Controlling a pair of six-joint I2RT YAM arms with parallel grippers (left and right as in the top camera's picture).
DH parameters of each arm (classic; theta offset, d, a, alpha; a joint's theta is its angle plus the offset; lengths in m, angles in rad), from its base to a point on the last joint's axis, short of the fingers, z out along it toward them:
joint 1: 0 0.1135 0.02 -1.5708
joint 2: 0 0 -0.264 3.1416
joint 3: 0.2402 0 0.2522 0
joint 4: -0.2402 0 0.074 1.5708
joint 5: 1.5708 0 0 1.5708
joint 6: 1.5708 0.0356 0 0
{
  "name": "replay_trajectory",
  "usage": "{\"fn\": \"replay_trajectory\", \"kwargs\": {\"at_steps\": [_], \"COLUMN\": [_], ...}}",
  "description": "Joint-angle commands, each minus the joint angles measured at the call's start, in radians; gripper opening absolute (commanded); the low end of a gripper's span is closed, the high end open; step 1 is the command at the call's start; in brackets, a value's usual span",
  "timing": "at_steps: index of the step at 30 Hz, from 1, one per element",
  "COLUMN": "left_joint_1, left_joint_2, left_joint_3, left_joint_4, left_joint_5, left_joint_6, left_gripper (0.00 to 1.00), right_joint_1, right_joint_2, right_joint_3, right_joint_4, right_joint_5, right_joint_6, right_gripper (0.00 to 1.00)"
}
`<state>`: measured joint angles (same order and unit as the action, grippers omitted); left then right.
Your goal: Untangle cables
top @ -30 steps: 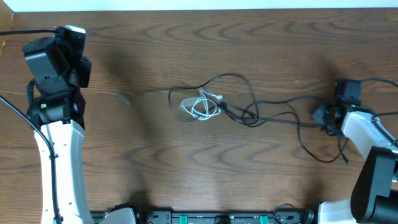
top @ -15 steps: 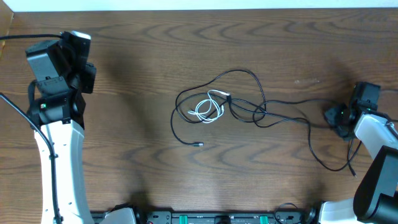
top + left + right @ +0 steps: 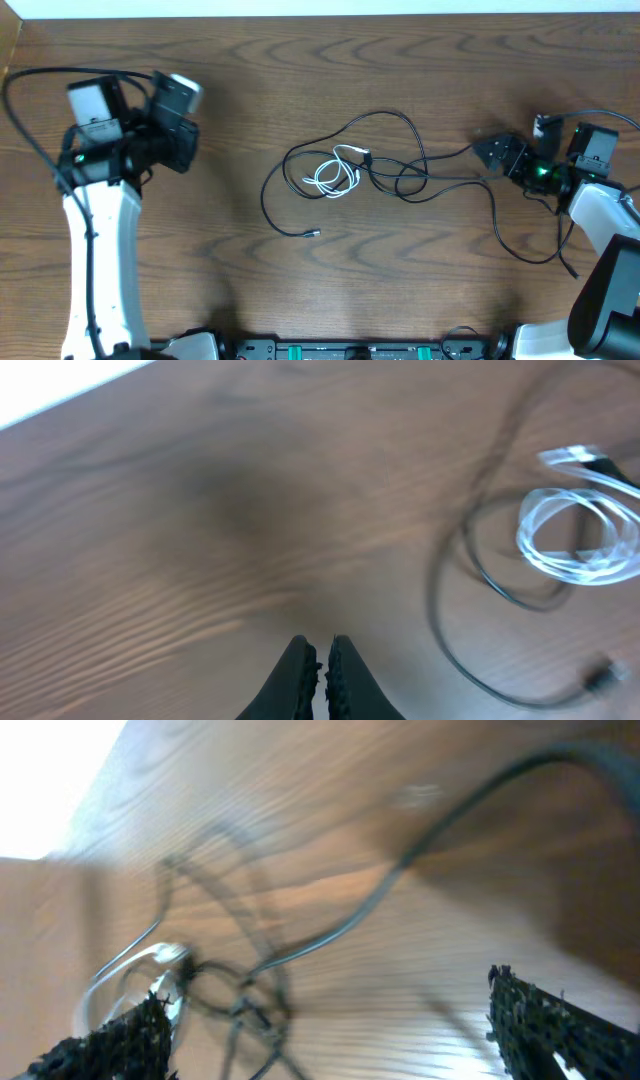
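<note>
The black cords [image 3: 402, 168] and white cord [image 3: 334, 174] are seen tangled on the worktop [image 3: 300, 60] — the right hand [image 3: 498, 152] is spread wide and empty; the left hand [image 3: 320, 662] is closed on nothing.

No legible text or labels anywhere

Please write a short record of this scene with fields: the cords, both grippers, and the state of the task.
black cords: looped, crossing each other, mid table
white cord: small coil, against the black loops
left gripper: shut, empty, over bare wood
right gripper: open, gripping nothing
task: cords not yet separated
</note>
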<state>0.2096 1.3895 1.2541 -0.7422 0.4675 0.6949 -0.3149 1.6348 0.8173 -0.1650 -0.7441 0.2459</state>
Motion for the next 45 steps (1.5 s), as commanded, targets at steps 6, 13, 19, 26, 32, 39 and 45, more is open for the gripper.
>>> {"fn": "replay_trajectory", "kwargs": {"at_steps": [6, 13, 19, 26, 32, 39, 45], "left_joint_1": [-0.157, -0.214, -0.216, -0.236, -0.262, -0.262, -0.262], "left_joint_2": [0.076, 0.088, 0.088, 0.089, 0.091, 0.103, 0.108], "left_joint_3": [0.006, 0.006, 0.006, 0.006, 0.006, 0.006, 0.006], "left_joint_4": [-0.058, -0.065, -0.088, -0.092, -0.092, -0.091, -0.091], "left_joint_5": [0.071, 0.071, 0.072, 0.075, 0.075, 0.075, 0.075], "left_joint_6": [0.183, 0.196, 0.196, 0.195, 0.195, 0.195, 0.195], "left_gripper": [0.07, 0.07, 0.07, 0.07, 0.08, 0.08, 0.07], "right_joint_1": [0.09, 0.091, 0.085, 0.087, 0.088, 0.11, 0.155], "right_joint_2": [0.007, -0.015, -0.091, -0.165, -0.182, -0.182, -0.182], "right_joint_3": [-0.002, 0.022, 0.114, 0.174, 0.174, 0.174, 0.174], "right_joint_4": [0.111, 0.201, 0.2, 0.194, 0.029, -0.248, -0.321], "right_joint_5": [-0.274, -0.199, -0.143, 0.027, 0.215, 0.015, -0.24], "right_joint_6": [-0.068, -0.003, 0.048, 0.169, 0.255, 0.332, 0.333], "right_gripper": [0.99, 0.99, 0.99, 0.99, 0.99, 0.99, 0.99]}}
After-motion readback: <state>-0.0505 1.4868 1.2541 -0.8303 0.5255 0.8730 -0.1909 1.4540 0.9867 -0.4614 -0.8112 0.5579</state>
